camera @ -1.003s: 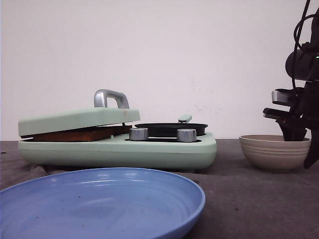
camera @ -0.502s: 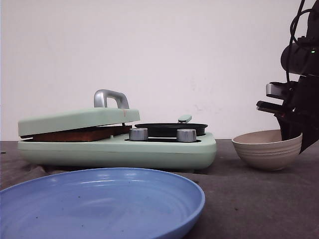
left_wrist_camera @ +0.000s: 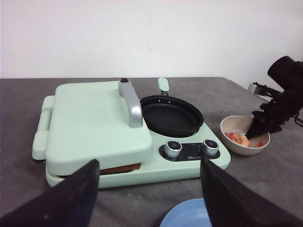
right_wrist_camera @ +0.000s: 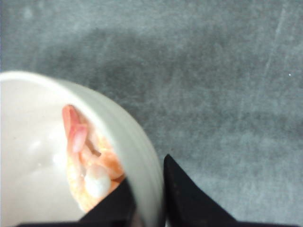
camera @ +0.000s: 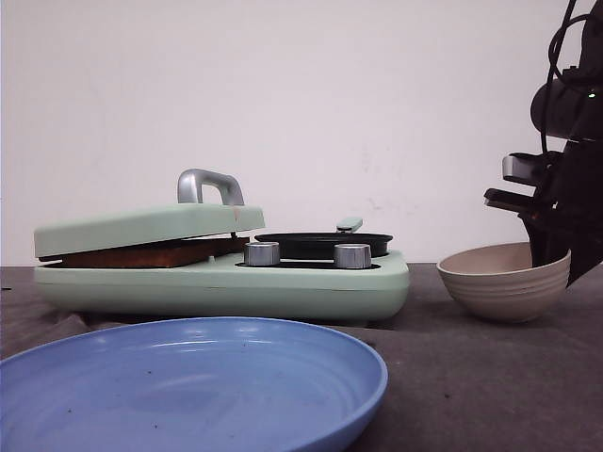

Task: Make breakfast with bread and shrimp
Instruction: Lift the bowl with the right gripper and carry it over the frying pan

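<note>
A beige bowl [camera: 504, 282] stands right of the mint-green breakfast maker [camera: 283, 287], tipped up on its right side. My right gripper [camera: 551, 252] is shut on its right rim, one finger inside the wall and one outside [right_wrist_camera: 147, 189]. Orange-pink shrimp [right_wrist_camera: 90, 161] lie in the bowl, beside the inner finger, and show from the left wrist [left_wrist_camera: 241, 138]. Bread [camera: 141, 254] is a brown strip under the maker's half-open lid [left_wrist_camera: 94, 118]. My left gripper [left_wrist_camera: 149, 165] hangs open, back from the maker, holding nothing.
A black round pan [left_wrist_camera: 170, 113] with a mint handle sits on the maker's right half, behind two silver knobs [camera: 353, 255]. A large blue plate [camera: 188, 386] lies nearest the camera. The lid carries a silver handle [camera: 209, 184]. Grey cloth covers the table.
Over the last second the right gripper lifted the bowl's right side, tilting it and shifting it a little left. Since half a second ago almost nothing has moved.
</note>
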Motion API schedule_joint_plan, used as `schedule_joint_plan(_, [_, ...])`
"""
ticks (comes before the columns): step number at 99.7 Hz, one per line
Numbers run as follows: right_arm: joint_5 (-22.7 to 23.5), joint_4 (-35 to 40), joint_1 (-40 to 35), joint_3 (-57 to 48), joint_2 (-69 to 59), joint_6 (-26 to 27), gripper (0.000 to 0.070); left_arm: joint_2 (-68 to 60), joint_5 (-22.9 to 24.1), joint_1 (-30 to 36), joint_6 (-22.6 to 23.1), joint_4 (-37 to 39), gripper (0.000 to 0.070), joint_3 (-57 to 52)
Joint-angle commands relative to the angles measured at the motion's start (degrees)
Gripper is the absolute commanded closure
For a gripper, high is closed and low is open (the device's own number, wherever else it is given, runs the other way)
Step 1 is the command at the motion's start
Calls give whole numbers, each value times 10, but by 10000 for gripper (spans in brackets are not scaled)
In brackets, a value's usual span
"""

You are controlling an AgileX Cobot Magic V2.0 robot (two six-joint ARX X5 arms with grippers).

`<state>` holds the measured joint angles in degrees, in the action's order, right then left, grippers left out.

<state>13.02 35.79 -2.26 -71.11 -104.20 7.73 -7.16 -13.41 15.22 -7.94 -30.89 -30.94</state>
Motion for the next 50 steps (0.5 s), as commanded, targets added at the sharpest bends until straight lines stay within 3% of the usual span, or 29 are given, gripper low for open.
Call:
schedule_joint_plan(1, [-8, 3, -2, -17, 6, -3, 700, -1, 1, 1, 10, 2, 347, -1])
schedule_joint_plan(50, [46, 63, -20, -155, 47, 39, 700, -1, 1, 1, 15, -5, 347, -1])
